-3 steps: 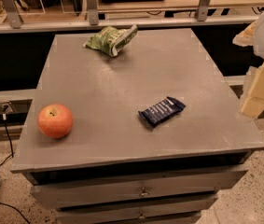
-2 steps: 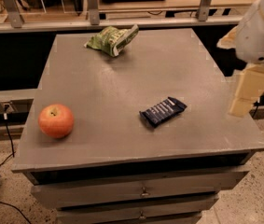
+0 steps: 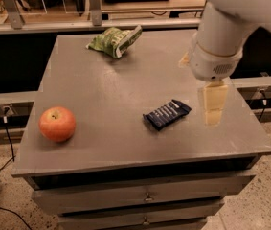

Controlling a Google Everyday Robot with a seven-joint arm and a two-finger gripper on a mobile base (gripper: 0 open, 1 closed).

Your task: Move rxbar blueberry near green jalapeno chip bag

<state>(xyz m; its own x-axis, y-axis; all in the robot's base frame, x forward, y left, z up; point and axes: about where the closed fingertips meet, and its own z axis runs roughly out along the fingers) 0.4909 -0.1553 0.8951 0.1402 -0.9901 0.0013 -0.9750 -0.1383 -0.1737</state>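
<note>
The rxbar blueberry [image 3: 167, 114], a flat dark navy bar with pale lettering, lies at an angle on the grey table [image 3: 125, 85], right of centre and towards the front. The green jalapeno chip bag [image 3: 114, 40], crumpled light green with white edges, lies at the back of the table, left of centre. My gripper [image 3: 213, 119] hangs from the white arm [image 3: 221, 37] above the table's right side. It is just to the right of the bar and apart from it, and it holds nothing that I can see.
A red-orange apple [image 3: 57, 123] sits at the front left of the table. Drawers [image 3: 144, 195] are under the tabletop. A shelf with rails and metal posts [image 3: 95, 4] runs behind the table. Cables [image 3: 8, 143] hang at the lower left.
The arm has swung in from the right edge of the view to over the table, bringing the gripper leftwards close to the bar. The bar, bag and apple have not moved.
</note>
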